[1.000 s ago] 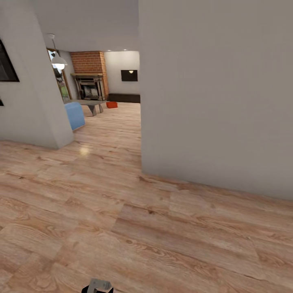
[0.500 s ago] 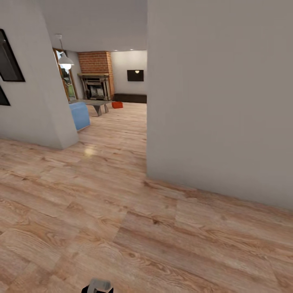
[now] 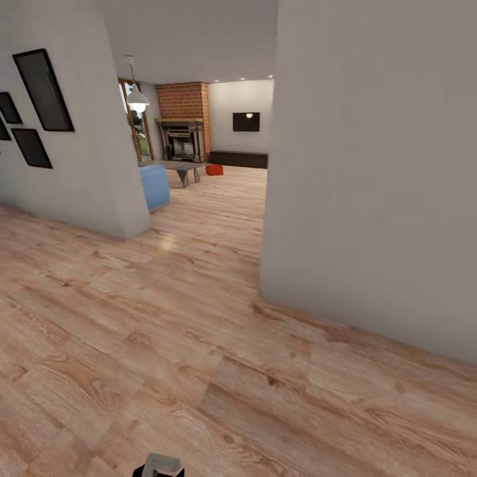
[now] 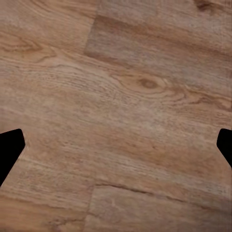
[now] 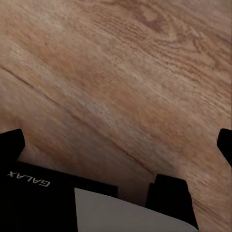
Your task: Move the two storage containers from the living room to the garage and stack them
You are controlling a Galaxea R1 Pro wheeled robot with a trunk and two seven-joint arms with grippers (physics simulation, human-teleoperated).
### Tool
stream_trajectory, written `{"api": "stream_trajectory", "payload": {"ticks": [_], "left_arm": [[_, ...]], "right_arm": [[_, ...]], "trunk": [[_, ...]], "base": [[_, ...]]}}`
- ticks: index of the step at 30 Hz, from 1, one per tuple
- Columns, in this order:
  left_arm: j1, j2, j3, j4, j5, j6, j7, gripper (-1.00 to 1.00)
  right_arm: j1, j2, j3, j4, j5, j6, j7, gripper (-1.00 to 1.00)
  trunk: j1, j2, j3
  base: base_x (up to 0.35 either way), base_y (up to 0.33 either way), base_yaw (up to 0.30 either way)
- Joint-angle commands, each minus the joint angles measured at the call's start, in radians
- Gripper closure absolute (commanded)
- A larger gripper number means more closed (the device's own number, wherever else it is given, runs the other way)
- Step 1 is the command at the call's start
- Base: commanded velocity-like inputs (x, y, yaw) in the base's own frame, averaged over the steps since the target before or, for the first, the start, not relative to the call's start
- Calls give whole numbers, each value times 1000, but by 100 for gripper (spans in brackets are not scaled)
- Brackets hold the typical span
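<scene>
The head view looks along a light wood-plank floor (image 3: 165,344) between a pale wall (image 3: 377,185) on the right and a wall corner (image 3: 99,165) on the left hung with black frames (image 3: 43,89). Through the gap lies the living room: a red-brick chimney (image 3: 187,101) with a fireplace (image 3: 180,140), a black wall TV (image 3: 246,121), a long low dark cabinet (image 3: 240,159), a pendant lamp (image 3: 137,99), a blue seat (image 3: 154,185) and a grey bench (image 3: 179,169). One orange-red storage container (image 3: 214,169) sits on the far floor, near the cabinet, just beside the bench's end. In the wrist views the left gripper (image 4: 116,147) and right gripper (image 5: 116,145) hang above the planks, jaws spread wide and empty.
</scene>
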Motion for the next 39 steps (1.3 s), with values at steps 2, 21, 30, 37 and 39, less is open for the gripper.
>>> {"api": "stream_trajectory", "payload": {"ticks": [2,21,30,37,39], "left_arm": [[-1,0,-2,1,-5,-4,0,-100],[-1,0,-2,1,-5,-4,0,-100],[-1,0,-2,1,-5,-4,0,-100],[-1,0,-2,1,-5,-4,0,-100],[-1,0,-2,1,-5,-4,0,-100]], "right_arm": [[-1,0,7,3,2,-5,2,-100],[-1,0,7,3,2,-5,2,-100],[-1,0,7,3,2,-5,2,-100],[-1,0,7,3,2,-5,2,-100],[-1,0,7,3,2,-5,2,-100]], "trunk": [[0,0,-2],[0,0,-10],[0,0,-14],[0,0,-17],[0,0,-17]], "base": [[276,0,284],[276,0,286],[276,0,286],[276,0,229],[276,0,90]]}}
